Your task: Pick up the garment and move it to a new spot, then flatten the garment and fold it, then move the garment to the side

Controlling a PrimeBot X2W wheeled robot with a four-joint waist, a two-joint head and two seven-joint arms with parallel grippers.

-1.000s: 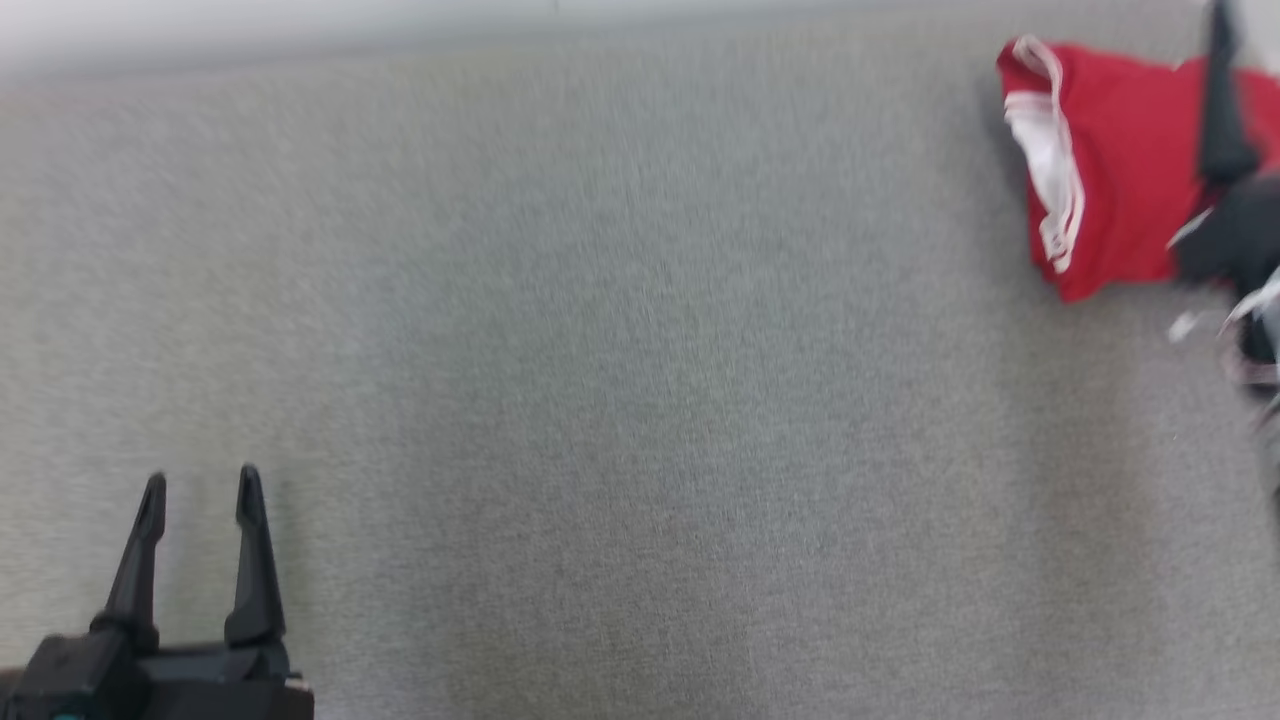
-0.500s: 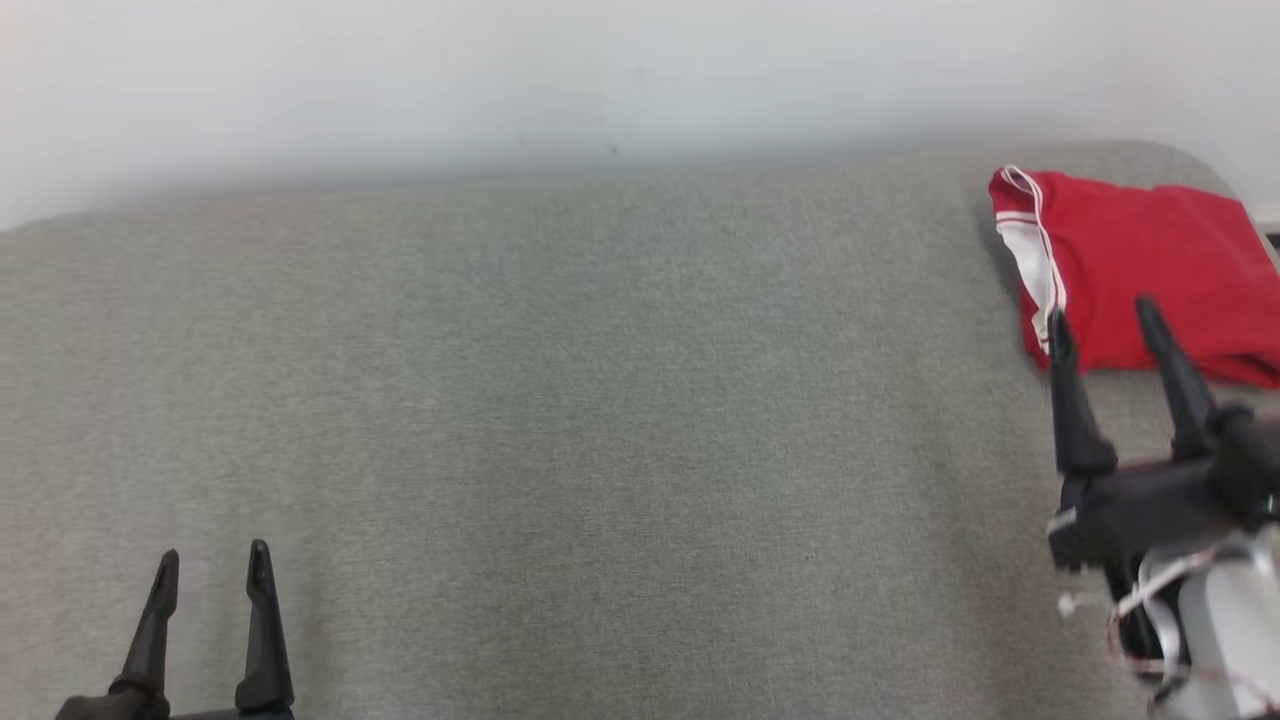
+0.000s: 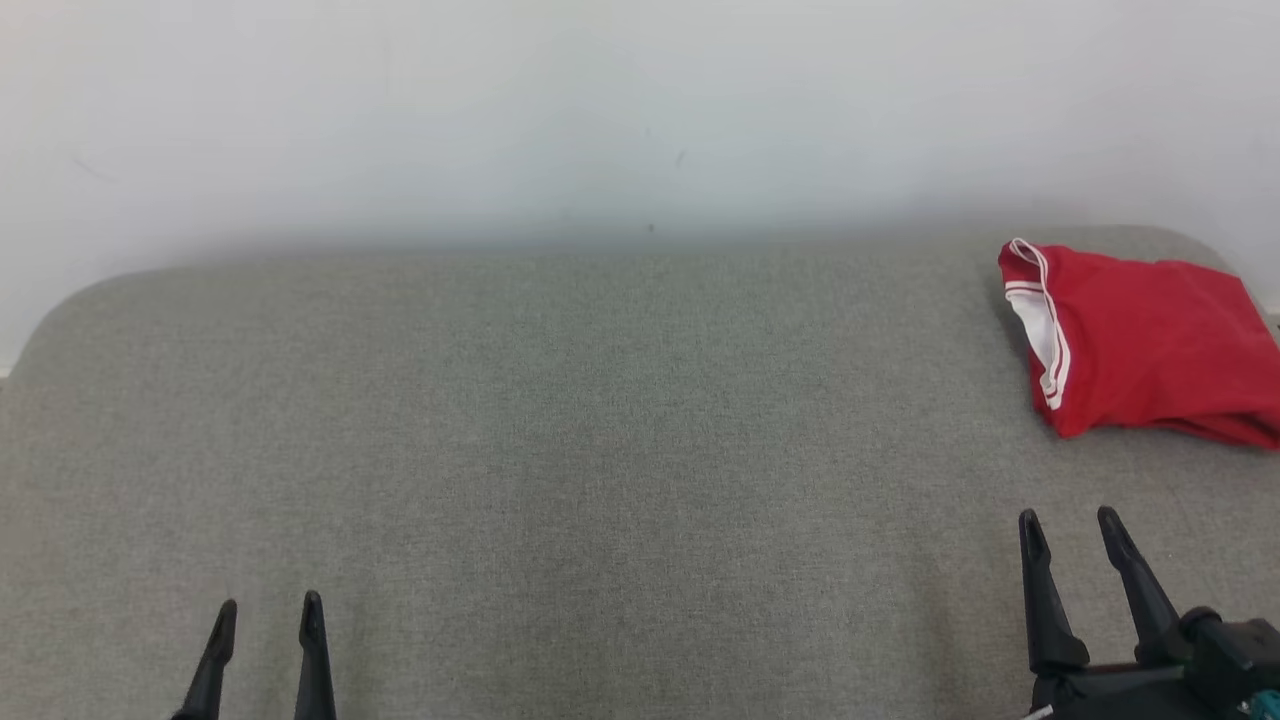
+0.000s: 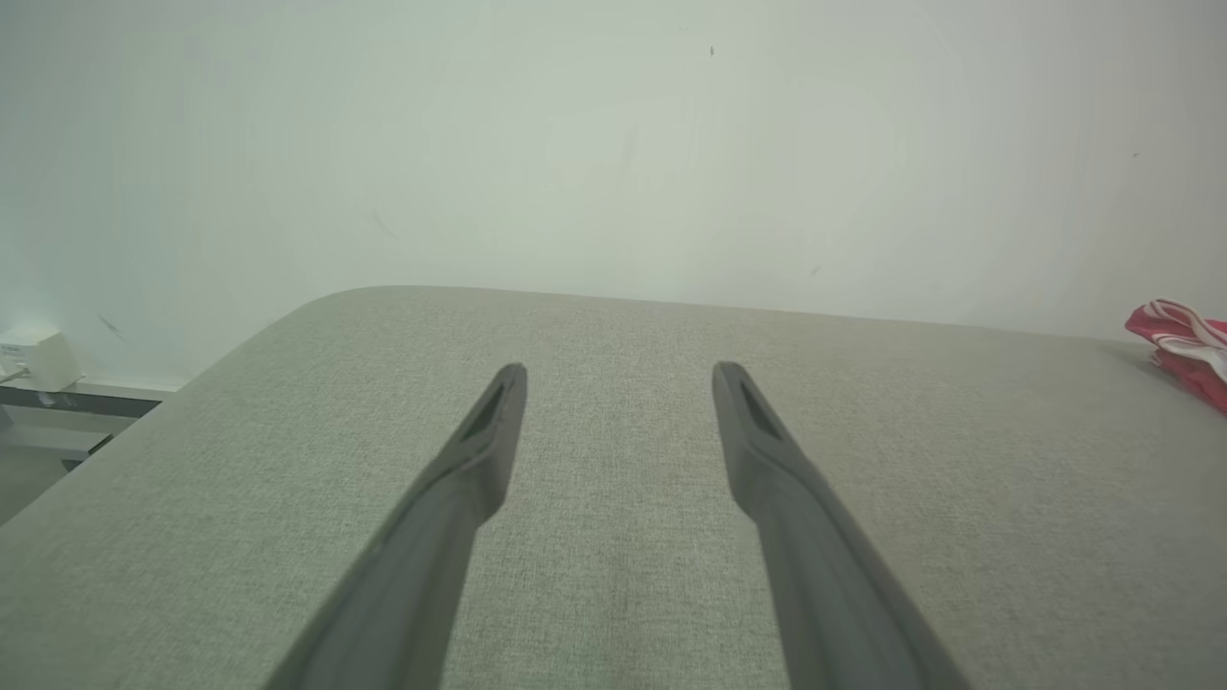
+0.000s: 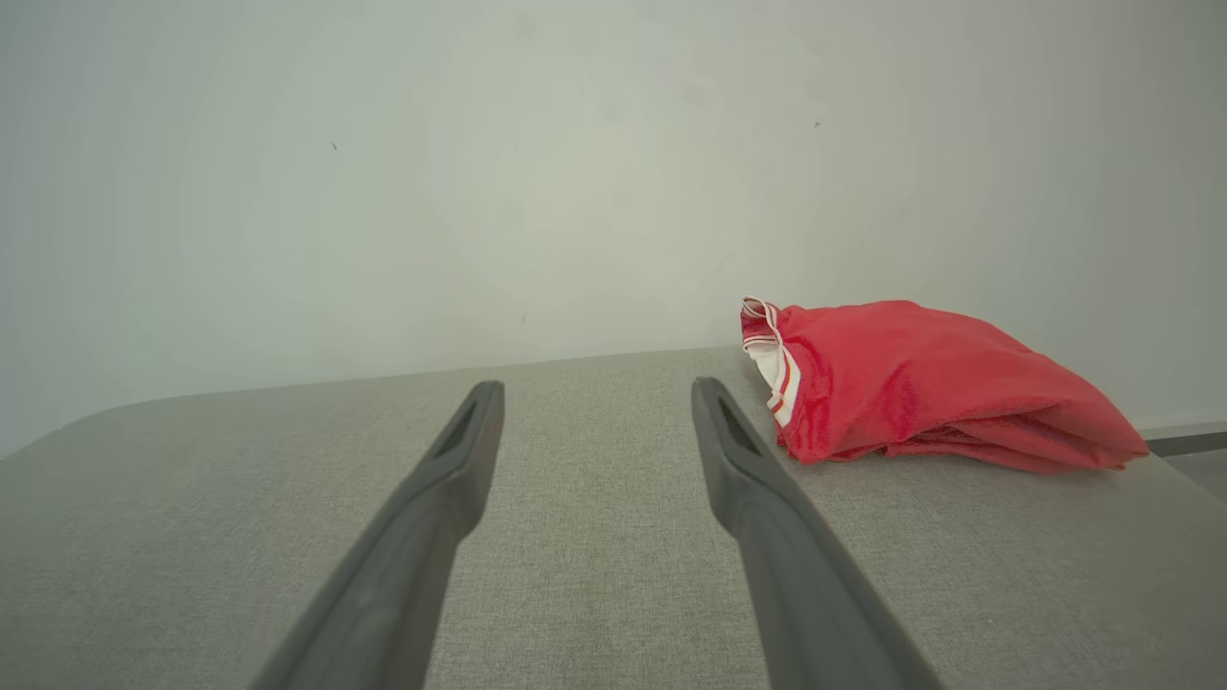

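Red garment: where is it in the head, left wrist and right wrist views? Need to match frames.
Head view: red garment at far right, near the grey surface's back corner.
Left wrist view: garment, a sliver cut by the right edge.
Right wrist view: garment right of centre, whole.
Shared landmark: the surface's far edge against the white wall.

The left gripper [image 3: 270,602] is sitting low on the left, its two dark fingers [image 3: 314,660] spread apart and pointing up. The right gripper [image 3: 1068,515] is sitting low on the right, its fingers spread apart too.
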